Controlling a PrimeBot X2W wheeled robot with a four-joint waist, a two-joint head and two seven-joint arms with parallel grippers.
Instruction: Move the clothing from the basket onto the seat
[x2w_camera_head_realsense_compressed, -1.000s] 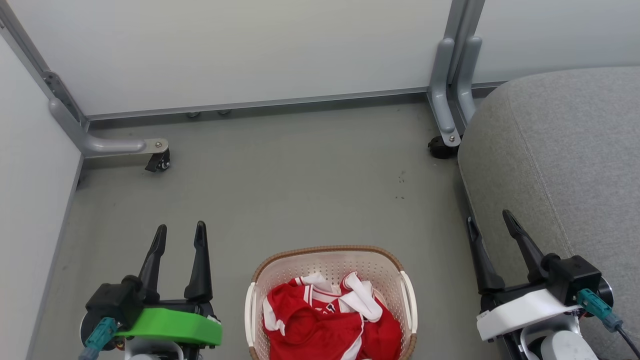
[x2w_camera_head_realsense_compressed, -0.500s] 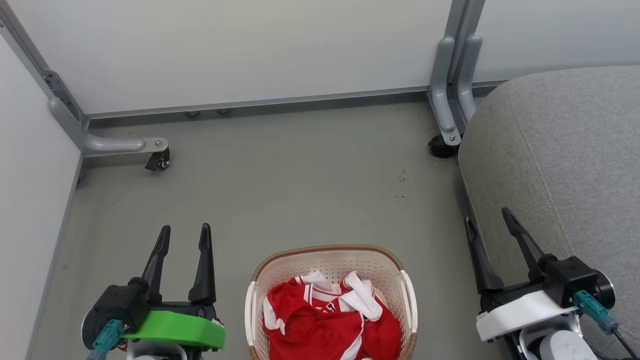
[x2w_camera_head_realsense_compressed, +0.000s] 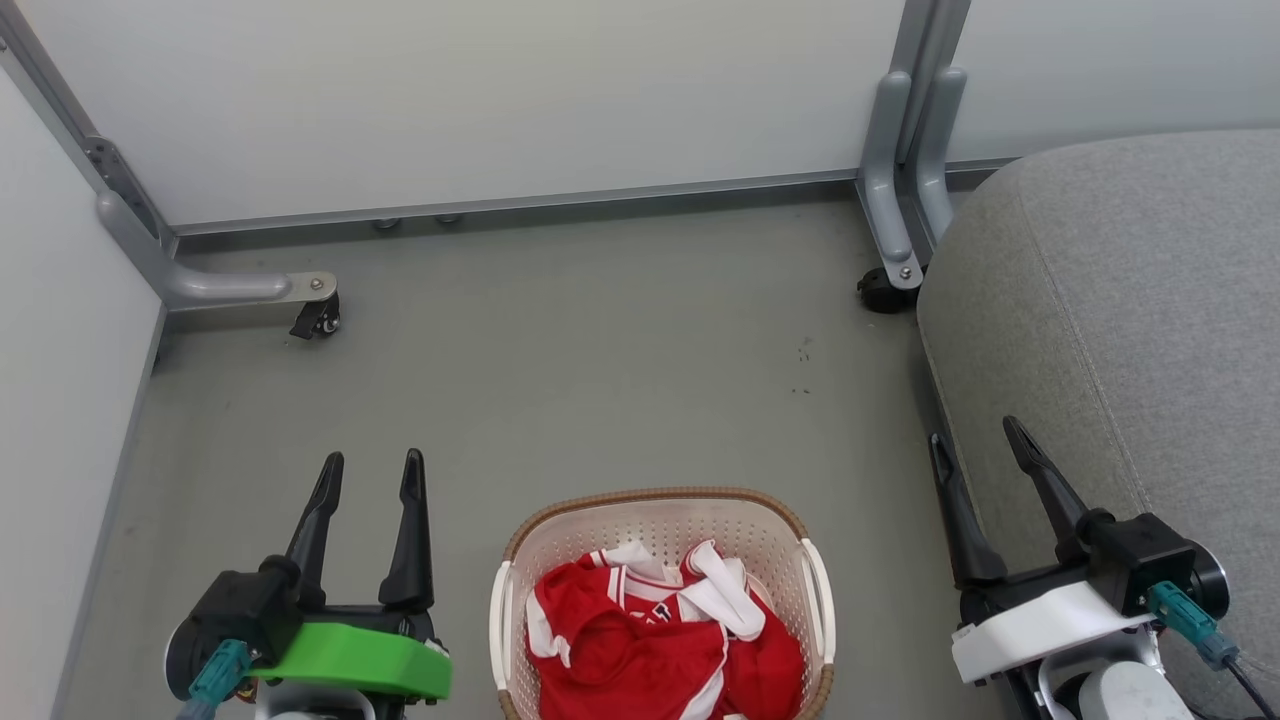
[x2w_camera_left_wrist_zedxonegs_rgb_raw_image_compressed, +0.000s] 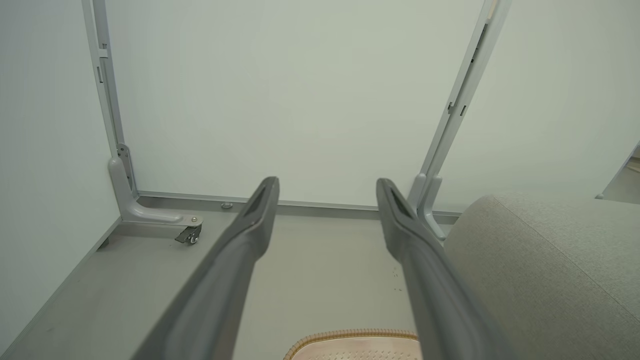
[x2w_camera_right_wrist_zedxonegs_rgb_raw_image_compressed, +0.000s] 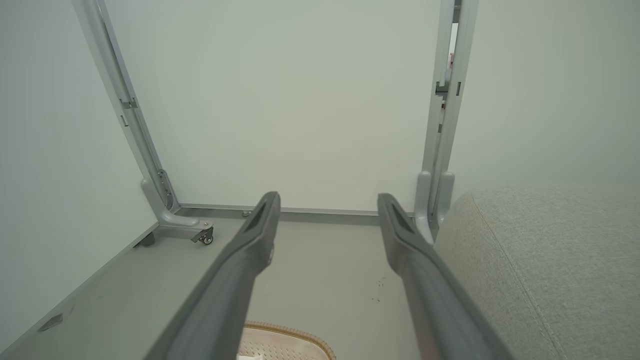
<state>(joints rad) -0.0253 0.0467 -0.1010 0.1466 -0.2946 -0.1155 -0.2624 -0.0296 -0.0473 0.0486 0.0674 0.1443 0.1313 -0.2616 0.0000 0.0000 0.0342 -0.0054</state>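
- The clothing (x2w_camera_head_realsense_compressed: 650, 640), a soft crumpled red heap with white trim and no clear long axis, lies inside the basket (x2w_camera_head_realsense_compressed: 655, 498), at 6 o'clock in the head view.
- The basket is rounded, perforated cream plastic with a woven-look rim.
- The left gripper (x2w_camera_head_realsense_compressed: 372, 458), fingers apart and empty, has the heap at its 4 o'clock and looks nearer.
- The right gripper (x2w_camera_head_realsense_compressed: 973, 432), also spread and empty, has it at 8 o'clock.
- The seat (x2w_camera_head_realsense_compressed: 1130, 300), grey stitched fabric, lies at 2 o'clock from the basket.

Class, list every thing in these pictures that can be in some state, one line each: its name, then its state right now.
clothing, crumpled in a heap, not yet moved
basket, upright on the floor, holding the heap
seat, nothing lying on the visible part
left claw, open, holding nothing
right claw, open, holding nothing
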